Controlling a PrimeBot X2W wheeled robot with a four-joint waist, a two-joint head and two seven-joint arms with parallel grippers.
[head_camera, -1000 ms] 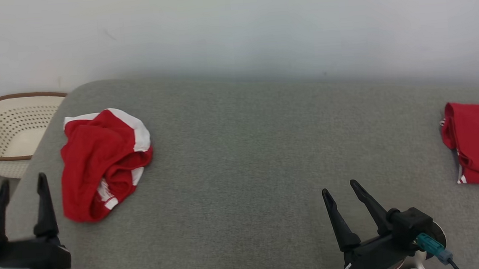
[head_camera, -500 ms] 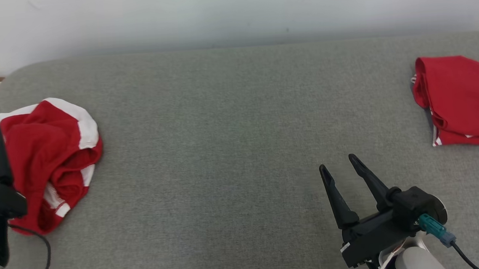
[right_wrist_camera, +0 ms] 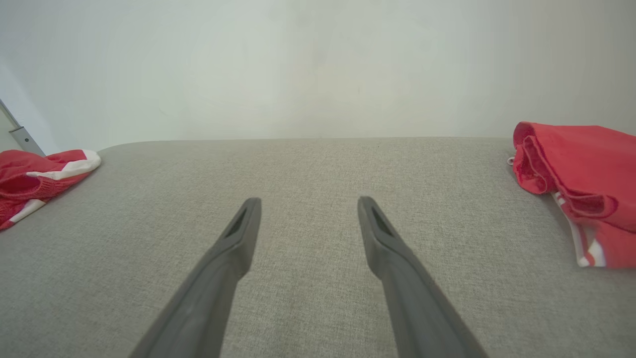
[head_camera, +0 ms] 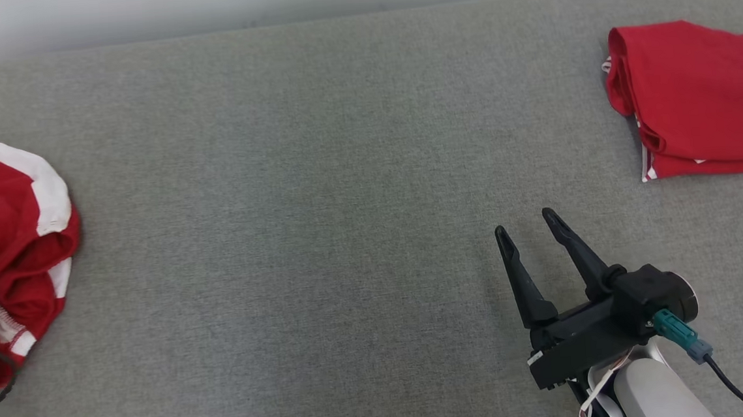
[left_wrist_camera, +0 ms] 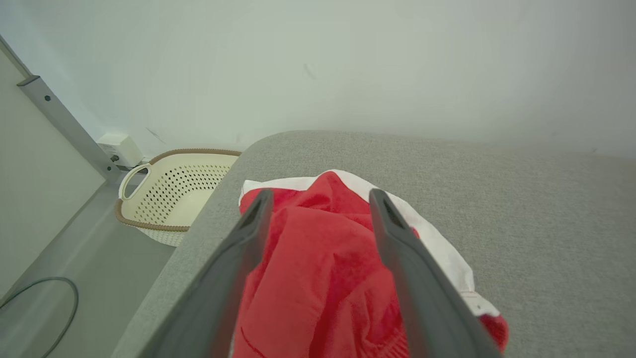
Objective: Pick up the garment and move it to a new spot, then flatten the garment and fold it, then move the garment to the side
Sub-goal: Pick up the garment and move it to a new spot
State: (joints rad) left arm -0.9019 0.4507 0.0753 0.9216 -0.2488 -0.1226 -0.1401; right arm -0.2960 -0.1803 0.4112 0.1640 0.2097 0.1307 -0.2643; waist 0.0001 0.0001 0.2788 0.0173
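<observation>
The left gripper (left_wrist_camera: pixel 320 196) is holding its two long dark fingers spread wide with nothing pinched between them. It is reaching over the crumpled garment (left_wrist_camera: pixel 308 278), which is lying in a heap at the left end of the table (head_camera: pixel 312 206), close to that end's rounded corner. The red cloth is showing between and under both fingers, though whether the tips are touching it cannot be told. The garment is bunching into soft folds, its red knit fabric edged with broad white bands and a strip of ribbed white trim. The right gripper (head_camera: pixel 524 222) is also standing open and empty, hovering over the bare front part of the table right of its middle and well apart from that heap. The table is wearing a grey, felt-like woven cover with a fine even grain. At its right end a folded garment (head_camera: pixel 697 100) is lying flat in neat layers, red with thin white edging peeking out at the near corner. Off the left end of the table, a cream perforated plastic basket (left_wrist_camera: pixel 169 199) with a brown rim and loop handle is sitting on the floor. A plain pale wall (right_wrist_camera: pixel 318 64) is running behind the far edge of the table.
</observation>
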